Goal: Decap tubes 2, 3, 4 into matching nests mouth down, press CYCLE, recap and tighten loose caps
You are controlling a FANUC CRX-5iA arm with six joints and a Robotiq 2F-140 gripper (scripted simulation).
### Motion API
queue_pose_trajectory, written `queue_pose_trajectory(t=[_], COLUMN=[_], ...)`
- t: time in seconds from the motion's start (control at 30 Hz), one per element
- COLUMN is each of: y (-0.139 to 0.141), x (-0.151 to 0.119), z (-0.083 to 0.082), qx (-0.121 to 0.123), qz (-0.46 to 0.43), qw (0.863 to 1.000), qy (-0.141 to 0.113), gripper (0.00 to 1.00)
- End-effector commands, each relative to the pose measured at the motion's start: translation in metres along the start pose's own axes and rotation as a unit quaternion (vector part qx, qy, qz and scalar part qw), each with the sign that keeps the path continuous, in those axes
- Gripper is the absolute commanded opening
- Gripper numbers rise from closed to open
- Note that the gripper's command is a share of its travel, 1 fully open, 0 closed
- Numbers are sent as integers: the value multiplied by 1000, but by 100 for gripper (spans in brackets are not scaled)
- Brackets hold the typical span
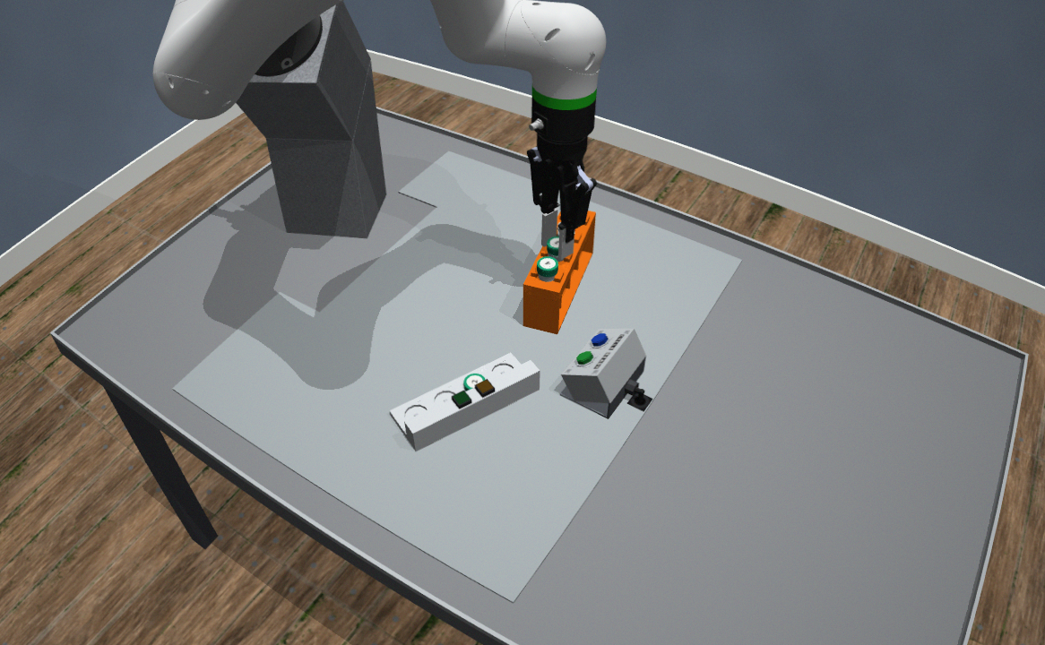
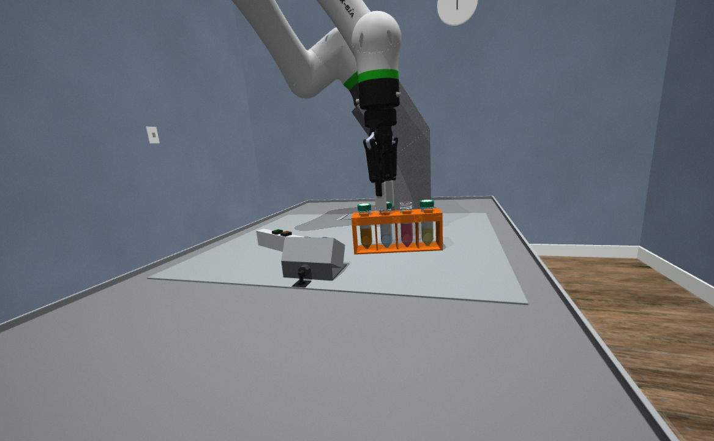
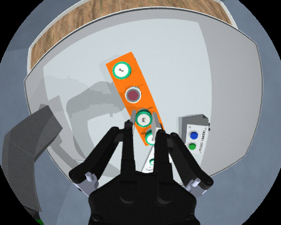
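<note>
The orange decapping station DS (image 1: 558,276) holds four tubes. Seen in the exterior view, tube 1 (image 2: 426,204) and tube 4 (image 2: 364,207) at the two ends carry green caps. Tube 2 (image 2: 405,206), with pink liquid, stands open. Its cap (image 1: 473,380) lies in cap nest 2 of the white cap tray CT (image 1: 466,399). My gripper (image 1: 556,243) points straight down over the station. It is shut on the cap of tube 3 (image 3: 144,119), one finger on each side. The cap still sits on tube 3. The cap of tube 4 (image 1: 546,264) is beside it.
The grey key box (image 1: 602,370) with the blue key CYCLE (image 1: 599,338) and the green key READY (image 1: 583,356) stands right of the tray. The tray's green lamp (image 1: 461,399) and amber lamp (image 1: 484,387) look dark. The arm's grey base (image 1: 317,128) stands at the back left.
</note>
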State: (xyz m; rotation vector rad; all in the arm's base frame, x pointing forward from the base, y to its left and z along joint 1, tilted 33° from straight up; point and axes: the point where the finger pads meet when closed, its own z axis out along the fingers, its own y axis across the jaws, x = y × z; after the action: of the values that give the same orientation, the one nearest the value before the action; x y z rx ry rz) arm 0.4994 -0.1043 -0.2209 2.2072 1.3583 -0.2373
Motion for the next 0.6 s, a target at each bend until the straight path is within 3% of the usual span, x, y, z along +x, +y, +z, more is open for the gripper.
queue_pose_trajectory(t=[0.0,0.3,0.43,0.57], y=[0,0,0,0], x=[0,0,0,0], z=[0,0,0,0], qx=[-5,-5,-5,-5], qz=[1,1,-49,-148], qw=[1000,1000,999,989], qy=[2,2,1,1], gripper=[0,0,0,0])
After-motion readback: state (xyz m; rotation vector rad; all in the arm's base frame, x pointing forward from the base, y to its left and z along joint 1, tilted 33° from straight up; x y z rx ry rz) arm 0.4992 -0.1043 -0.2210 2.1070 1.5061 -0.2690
